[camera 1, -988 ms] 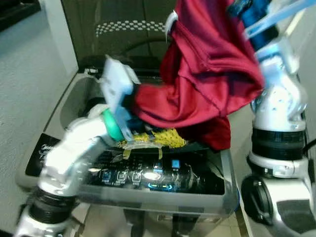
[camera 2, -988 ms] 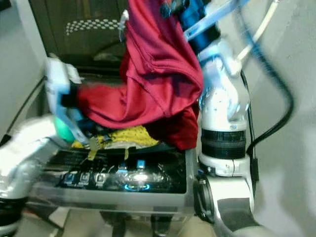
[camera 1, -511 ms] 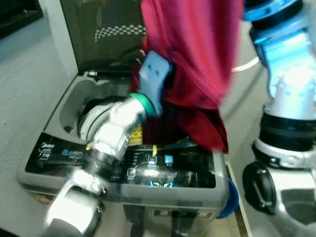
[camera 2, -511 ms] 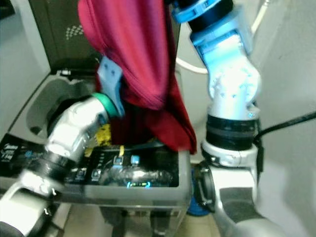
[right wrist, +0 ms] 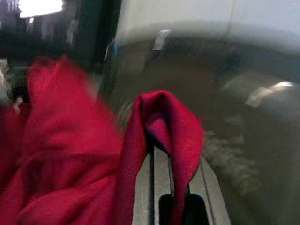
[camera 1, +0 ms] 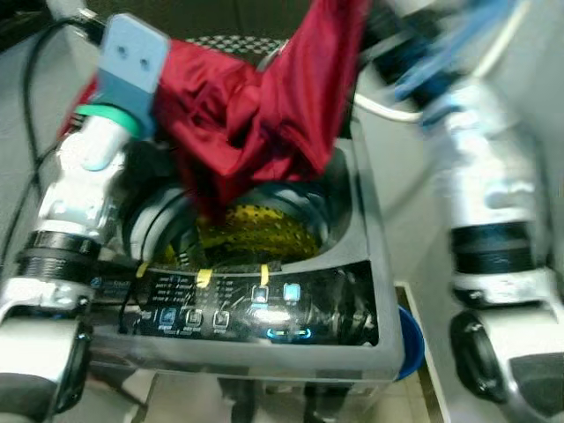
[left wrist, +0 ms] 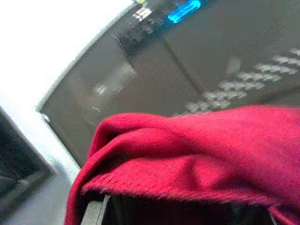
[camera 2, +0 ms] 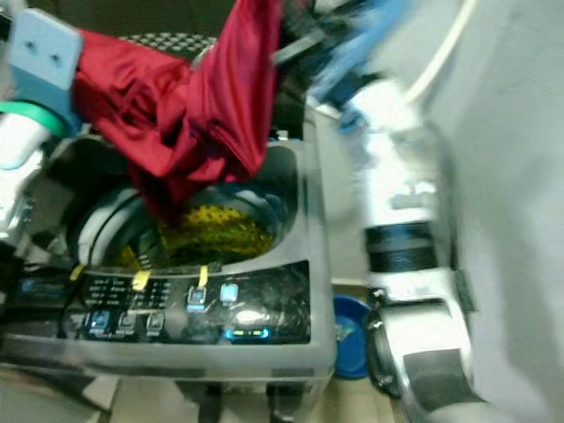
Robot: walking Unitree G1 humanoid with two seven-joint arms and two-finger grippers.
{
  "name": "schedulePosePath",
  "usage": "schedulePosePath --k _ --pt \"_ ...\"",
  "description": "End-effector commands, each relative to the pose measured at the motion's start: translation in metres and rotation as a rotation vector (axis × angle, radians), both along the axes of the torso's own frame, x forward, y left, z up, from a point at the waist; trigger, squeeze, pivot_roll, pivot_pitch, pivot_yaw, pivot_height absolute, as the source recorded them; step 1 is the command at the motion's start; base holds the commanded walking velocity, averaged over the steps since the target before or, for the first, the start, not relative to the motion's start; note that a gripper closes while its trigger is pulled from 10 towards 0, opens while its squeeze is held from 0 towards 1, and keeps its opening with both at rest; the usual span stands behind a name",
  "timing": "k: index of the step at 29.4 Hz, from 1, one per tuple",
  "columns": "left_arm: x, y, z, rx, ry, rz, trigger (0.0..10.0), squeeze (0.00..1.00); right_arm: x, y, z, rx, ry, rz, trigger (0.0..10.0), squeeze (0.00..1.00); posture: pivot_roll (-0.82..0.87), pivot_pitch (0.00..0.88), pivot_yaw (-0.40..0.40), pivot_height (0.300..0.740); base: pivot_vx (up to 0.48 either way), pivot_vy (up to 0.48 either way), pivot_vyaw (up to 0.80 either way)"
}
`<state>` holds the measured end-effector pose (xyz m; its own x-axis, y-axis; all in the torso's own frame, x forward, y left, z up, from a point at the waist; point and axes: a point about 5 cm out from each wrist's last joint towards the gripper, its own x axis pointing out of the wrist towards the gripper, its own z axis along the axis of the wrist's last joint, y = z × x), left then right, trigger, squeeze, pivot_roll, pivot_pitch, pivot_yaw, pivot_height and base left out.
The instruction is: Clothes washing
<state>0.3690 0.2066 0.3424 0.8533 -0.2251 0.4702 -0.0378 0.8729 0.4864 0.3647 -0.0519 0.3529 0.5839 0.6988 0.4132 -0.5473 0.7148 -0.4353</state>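
Observation:
A red garment [camera 1: 247, 115] hangs stretched between my two grippers above the open drum of a grey top-loading washing machine [camera 1: 357, 220]. My left gripper [camera 1: 169, 84] is high at the left, buried in the cloth, and the left wrist view has red fabric [left wrist: 211, 154] draped across its fingers. My right gripper [camera 1: 363, 19] is blurred at the top, holding the other end. In the right wrist view a red fold [right wrist: 161, 117] is wrapped over one finger [right wrist: 161, 187]. The garment's lowest edge dangles just over a yellow cloth [camera 1: 256, 233] lying in the drum.
The lit control panel [camera 1: 264, 308] runs along the machine's near edge. The lid [camera 1: 225, 42] stands upright behind the garment. A blue round object [camera 1: 411, 342] lies on the floor at the machine's right. Walls close in on both sides, and a black cable [camera 1: 35, 62] hangs at the left.
My left arm has swung up and to the left, spreading the red garment out. The garment now hangs over the drum opening, uncovering the yellow cloth. The view has shifted too.

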Motion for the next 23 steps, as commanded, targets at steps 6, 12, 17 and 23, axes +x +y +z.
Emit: schedulePosePath --k 6,12,17,23 --pt "-0.033 -0.033 -0.095 0.156 0.436 -0.365 10.0 0.0 -0.004 0.047 -0.021 -0.169 -0.052 -0.061 10.0 0.0 0.08 0.077 0.053 0.74 0.0 0.0 0.0" --pt "-0.06 -0.048 -0.099 0.135 0.477 -0.454 10.0 0.0 -0.001 0.055 -0.022 -0.184 -0.013 -0.012 10.0 1.0 0.1 0.077 0.043 0.74 0.0 0.0 0.0" --pt "-0.064 -0.05 -0.087 0.012 0.478 -0.507 10.0 0.0 0.007 0.051 -0.027 -0.26 -0.009 -0.019 10.0 1.0 0.1 0.078 0.042 0.74 0.0 0.0 0.0" --pt "-0.073 -0.054 -0.071 0.013 0.423 -0.528 10.0 0.0 0.005 0.042 -0.027 -0.329 -0.015 0.029 10.0 1.0 0.1 0.08 0.042 0.74 0.0 0.0 0.0"
